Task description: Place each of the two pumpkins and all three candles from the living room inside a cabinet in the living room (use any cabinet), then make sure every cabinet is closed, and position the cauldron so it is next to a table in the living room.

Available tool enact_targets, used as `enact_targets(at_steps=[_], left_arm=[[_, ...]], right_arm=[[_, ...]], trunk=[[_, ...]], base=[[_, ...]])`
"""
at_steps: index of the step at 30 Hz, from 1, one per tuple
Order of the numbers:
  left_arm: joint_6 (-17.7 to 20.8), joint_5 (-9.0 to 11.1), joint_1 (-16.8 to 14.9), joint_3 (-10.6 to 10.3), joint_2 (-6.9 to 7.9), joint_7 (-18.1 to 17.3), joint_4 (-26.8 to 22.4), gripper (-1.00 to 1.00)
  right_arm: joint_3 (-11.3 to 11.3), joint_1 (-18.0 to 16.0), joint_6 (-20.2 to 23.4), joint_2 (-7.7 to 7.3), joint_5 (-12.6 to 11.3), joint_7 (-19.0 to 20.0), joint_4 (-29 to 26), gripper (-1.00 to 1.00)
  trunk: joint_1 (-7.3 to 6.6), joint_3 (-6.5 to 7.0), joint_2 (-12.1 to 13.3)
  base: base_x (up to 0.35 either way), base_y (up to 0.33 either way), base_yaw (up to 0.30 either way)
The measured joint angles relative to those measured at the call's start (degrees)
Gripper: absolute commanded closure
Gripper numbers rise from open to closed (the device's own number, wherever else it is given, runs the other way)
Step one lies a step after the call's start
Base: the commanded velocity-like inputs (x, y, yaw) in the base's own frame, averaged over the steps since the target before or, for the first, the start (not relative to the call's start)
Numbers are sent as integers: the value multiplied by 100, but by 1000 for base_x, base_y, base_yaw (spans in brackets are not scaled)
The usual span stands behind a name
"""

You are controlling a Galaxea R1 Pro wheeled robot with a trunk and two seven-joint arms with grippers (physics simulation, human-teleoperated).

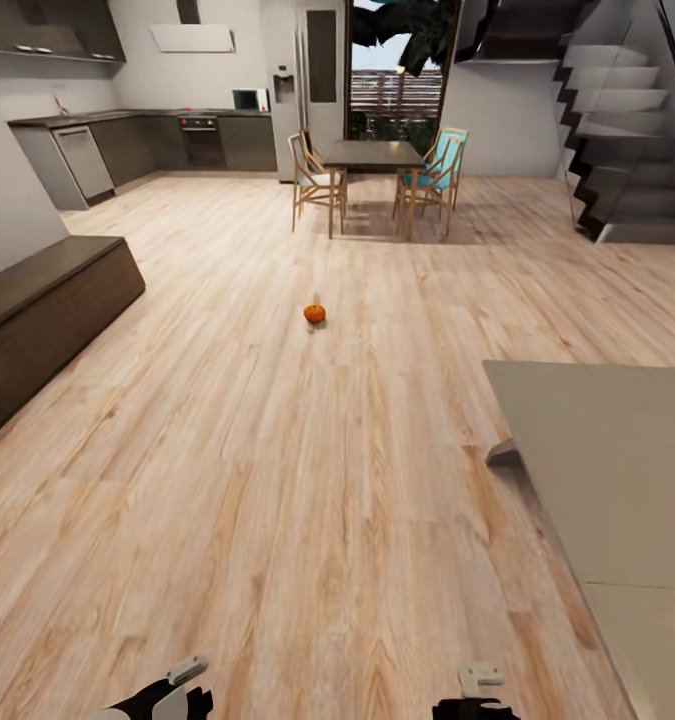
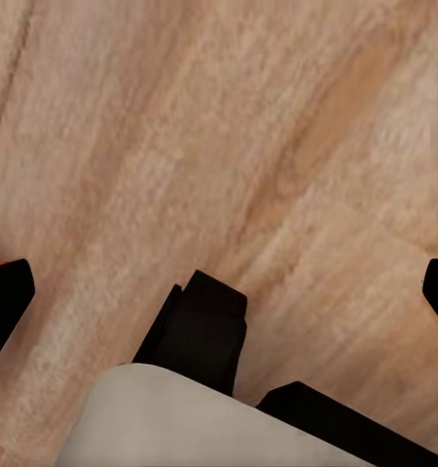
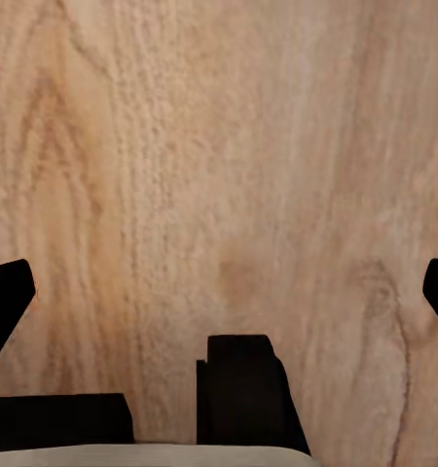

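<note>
On open wood floor (image 1: 277, 500), one pumpkin (image 1: 315, 314) sits far ahead; both arms' jaws are spread, empty.

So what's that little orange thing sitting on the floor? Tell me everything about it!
It's a small round orange pumpkin, slightly flattened, with a short dark stem poking up on top. It sits upright and alone on the pale wood-plank floor, out in the open middle of the room, casting a small shadow. Only the floor touches it. It is too far off to make out finer detail.
</note>
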Motion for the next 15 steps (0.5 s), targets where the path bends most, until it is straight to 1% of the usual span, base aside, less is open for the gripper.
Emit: enact_targets(at_steps=[6,10,15], left_arm=[[0,0,1,0,0,0,0,-100],[0,0,1,0,0,0,0,-100],[0,0,0,0,0,0,0,-100]], right_arm=[[-1,28,-198,2,-6,7,51,-100],[0,54,-218,5,1,8,66,-100],[0,61,-223,7,7,9,70,-100]], trunk=[[0,38,0],[0,63,0],[0,95,0]], base=[[330,0,227],[330,0,226],[246,0,226]])
